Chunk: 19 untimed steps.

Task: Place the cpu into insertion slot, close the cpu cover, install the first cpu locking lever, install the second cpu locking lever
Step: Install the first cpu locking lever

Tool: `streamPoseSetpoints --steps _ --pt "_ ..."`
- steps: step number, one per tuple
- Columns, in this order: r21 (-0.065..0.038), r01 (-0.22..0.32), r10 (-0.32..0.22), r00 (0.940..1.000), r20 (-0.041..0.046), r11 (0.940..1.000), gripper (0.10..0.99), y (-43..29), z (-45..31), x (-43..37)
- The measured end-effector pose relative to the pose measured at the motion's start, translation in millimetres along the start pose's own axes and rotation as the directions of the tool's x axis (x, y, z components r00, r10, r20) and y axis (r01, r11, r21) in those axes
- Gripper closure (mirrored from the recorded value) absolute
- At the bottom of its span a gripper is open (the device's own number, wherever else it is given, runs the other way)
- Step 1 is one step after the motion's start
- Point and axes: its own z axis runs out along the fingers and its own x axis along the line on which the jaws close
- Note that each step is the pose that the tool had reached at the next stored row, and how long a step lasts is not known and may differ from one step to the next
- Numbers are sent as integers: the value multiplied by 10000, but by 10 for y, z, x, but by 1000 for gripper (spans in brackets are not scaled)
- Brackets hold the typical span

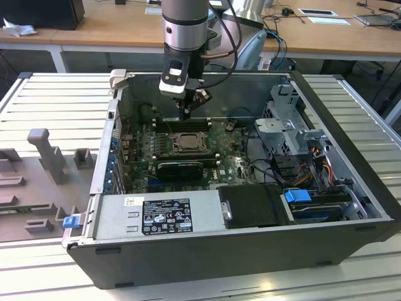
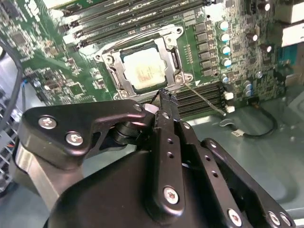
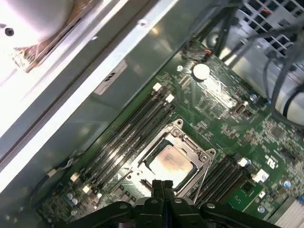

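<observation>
The cpu [image 2: 142, 71] lies flat in the insertion slot [image 1: 186, 142], its pale face showing through the cut-out of the cpu cover [image 2: 115, 71], which lies down over it. In the first wrist view the cpu [image 3: 168, 159] sits inside the silver cover frame [image 3: 198, 160]. A thin wire locking lever [image 2: 204, 100] runs out from the socket's corner across the memory slots. My gripper [image 2: 166, 97] is shut with nothing between its fingers. It hangs just off the socket's edge, near that lever's corner. In the exterior view the gripper [image 1: 183, 115] is above the socket's far side.
Long black memory slots [image 3: 128, 137] flank the socket on both sides. The case wall [image 3: 109, 80] rises close behind the gripper. A grey drive cage [image 1: 294, 125], cables [image 1: 313, 163] and the power supply [image 1: 163, 213] fill the rest of the open computer case.
</observation>
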Motion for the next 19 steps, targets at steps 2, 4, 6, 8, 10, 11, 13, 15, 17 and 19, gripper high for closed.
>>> streamPoseSetpoints --steps 2,4,6,8,10,11,13,15,17,19 --pt "7 419 -419 9991 -24 9991 980 0 3 0" --pt "14 853 -853 9963 -49 9964 980 0 8 0" --pt "26 1705 -1704 9853 -100 9854 980 -1 19 0" --pt "31 2159 -2158 9763 -127 9764 980 -1 25 0" --pt "35 2812 -2811 9595 -168 9597 980 -1 28 0" --pt "36 2980 -2979 9544 -178 9546 980 -1 29 0" --pt "37 3381 -3379 9410 -204 9411 980 -1 29 0" --pt "35 3747 -3745 9269 -227 9271 980 -1 29 0" --pt "34 4148 -4146 9097 -253 9099 980 -1 30 -1" --pt "32 4549 -4546 8903 -279 8906 980 -1 31 0"
